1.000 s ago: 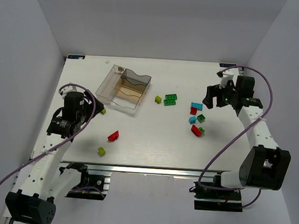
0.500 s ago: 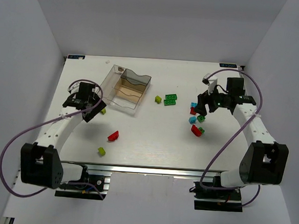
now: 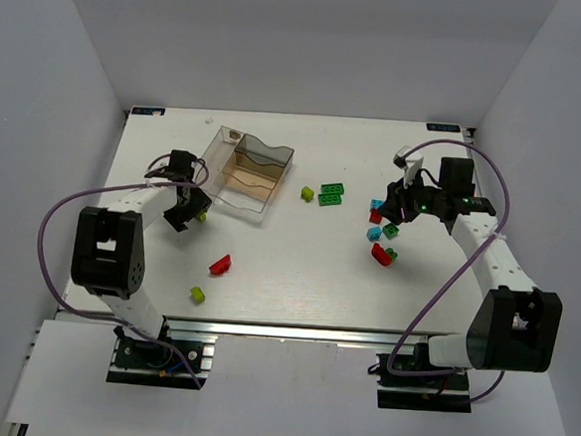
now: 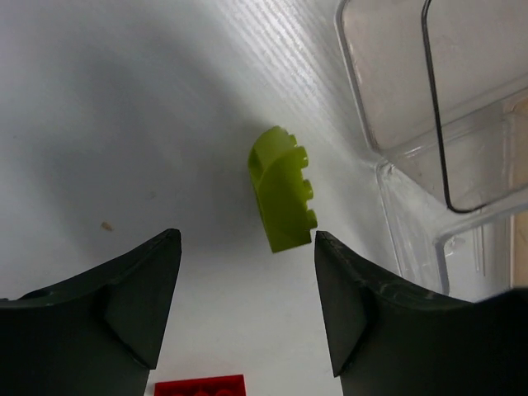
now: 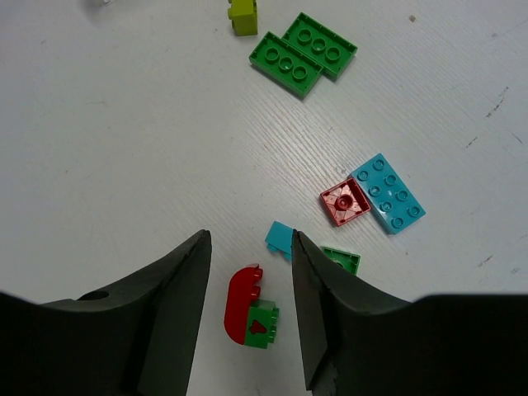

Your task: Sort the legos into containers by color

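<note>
White counter [image 3: 287, 268], legos [image 3: 331, 193] scattered outside tray [image 3: 206, 164]; left fingers [image 4: 124, 301] apart, lime brick [image 4: 282, 200] just ahead beside tray; right fingers [image 5: 165, 313] apart over red brick [image 5: 240, 301]. Likely light, rigid, slick: pinch flat sides.

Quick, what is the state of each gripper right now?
Left gripper: open, holding nothing; a yellow-green brick lies just ahead of the jaws.
Right gripper: open, holding nothing.

I work in a robot lab cell: white table [image 3: 296, 278] under my fingers [image 4: 124, 313], plain white walls [image 3: 312, 50] around, aluminium framing [image 3: 292, 332] behind.
</note>
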